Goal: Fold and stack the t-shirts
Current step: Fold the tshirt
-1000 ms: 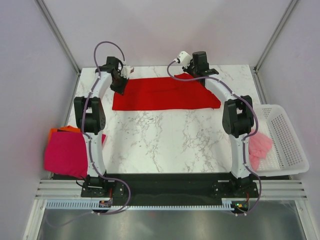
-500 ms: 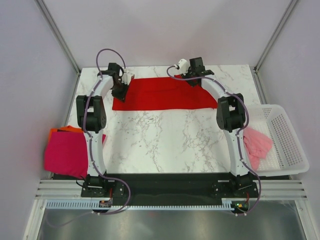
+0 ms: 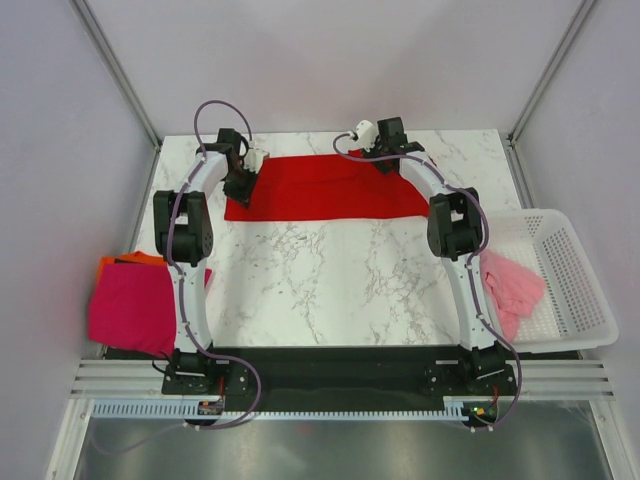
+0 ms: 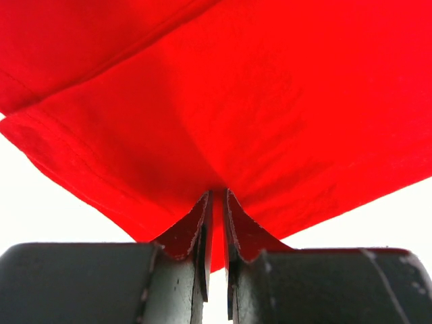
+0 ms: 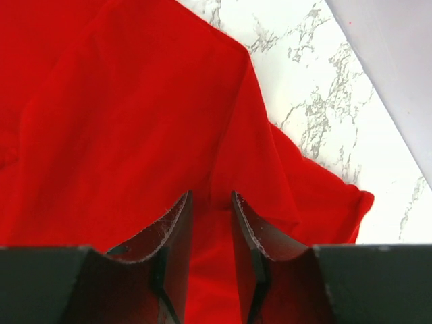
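Note:
The bright red t-shirt (image 3: 320, 185) lies folded in a flat band across the far side of the marble table. My left gripper (image 3: 243, 172) is at its left end. In the left wrist view the jaws (image 4: 217, 196) are nearly together with red cloth (image 4: 270, 101) pinched between them. My right gripper (image 3: 386, 150) is at the shirt's far right part. In the right wrist view it (image 5: 210, 197) is partly open at a raised fold of the red cloth (image 5: 121, 121). No neck label shows.
A magenta shirt (image 3: 130, 305) lies on an orange one (image 3: 122, 259) off the table's left edge. A pale pink shirt (image 3: 512, 285) lies in the left part of the white basket (image 3: 580, 270) at the right. Grey walls stand close behind the table.
Both grippers have moved down. The right arm's elbow has swung left, and the shirt's right end is now partly hidden by the arm.

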Available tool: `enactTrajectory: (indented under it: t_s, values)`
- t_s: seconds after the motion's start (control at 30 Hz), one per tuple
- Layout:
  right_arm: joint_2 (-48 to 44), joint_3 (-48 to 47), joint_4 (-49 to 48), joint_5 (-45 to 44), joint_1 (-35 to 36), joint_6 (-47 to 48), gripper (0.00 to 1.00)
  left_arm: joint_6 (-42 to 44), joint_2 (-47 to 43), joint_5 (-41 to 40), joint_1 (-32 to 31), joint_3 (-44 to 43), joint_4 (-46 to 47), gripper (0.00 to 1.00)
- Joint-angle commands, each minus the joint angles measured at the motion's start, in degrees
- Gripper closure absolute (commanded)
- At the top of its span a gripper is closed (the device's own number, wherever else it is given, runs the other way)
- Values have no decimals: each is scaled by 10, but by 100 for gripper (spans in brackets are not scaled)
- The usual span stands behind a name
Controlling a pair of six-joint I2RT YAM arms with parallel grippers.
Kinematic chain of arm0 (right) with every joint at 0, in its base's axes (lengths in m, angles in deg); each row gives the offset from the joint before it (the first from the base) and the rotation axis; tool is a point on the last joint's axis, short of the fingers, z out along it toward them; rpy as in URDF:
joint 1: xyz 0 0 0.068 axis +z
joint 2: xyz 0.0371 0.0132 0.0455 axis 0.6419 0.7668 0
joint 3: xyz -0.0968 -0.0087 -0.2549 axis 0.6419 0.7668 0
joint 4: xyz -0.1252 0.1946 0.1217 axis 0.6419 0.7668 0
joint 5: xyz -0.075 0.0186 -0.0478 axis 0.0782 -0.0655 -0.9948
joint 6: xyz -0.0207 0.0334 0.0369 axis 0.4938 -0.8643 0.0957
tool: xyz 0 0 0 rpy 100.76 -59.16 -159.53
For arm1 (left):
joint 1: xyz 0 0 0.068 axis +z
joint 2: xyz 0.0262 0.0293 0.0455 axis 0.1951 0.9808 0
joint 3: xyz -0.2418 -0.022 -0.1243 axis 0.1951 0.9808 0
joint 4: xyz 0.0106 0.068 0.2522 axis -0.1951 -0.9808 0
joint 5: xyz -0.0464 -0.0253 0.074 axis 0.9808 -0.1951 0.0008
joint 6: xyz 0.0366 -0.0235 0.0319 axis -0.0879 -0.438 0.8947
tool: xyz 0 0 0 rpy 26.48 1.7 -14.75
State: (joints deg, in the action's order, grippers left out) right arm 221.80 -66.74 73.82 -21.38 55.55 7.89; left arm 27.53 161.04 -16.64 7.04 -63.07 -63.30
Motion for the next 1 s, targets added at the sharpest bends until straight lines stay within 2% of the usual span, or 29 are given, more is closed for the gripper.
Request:
enactTrajectory:
  t_s: [0.0, 0.1, 0.13, 0.23, 0.43, 0.67, 0.73, 0.8, 0.97]
  values:
    - [14, -34, -1, -2, -4, 4, 64, -8, -5, -10, 0, 2, 7, 83]
    - [21, -43, -3, -5, -7, 4, 69, -7, -5, -14, 0, 2, 7, 83]
    - [23, -45, -3, -6, -7, 3, 78, -8, -6, -15, -1, 2, 7, 83]
    - [25, -48, -13, -16, -8, 1, 88, -7, -6, -16, -2, 3, 7, 83]
    - [11, -37, -54, -42, -9, 8, 93, -6, -8, -19, -2, 10, 8, 83]
    - [21, -51, -140, -95, -9, 18, 93, 2, -15, -22, -3, 15, 8, 83]
    - [23, -51, -171, -118, -9, 18, 81, 4, -17, -26, -3, 19, 8, 82]
    - [27, -51, -191, -133, -10, 14, 56, 6, -21, -27, -3, 24, 8, 82]
    - [40, -62, -267, -233, -13, 0, 50, 7, -26, -30, -3, 32, 7, 82]
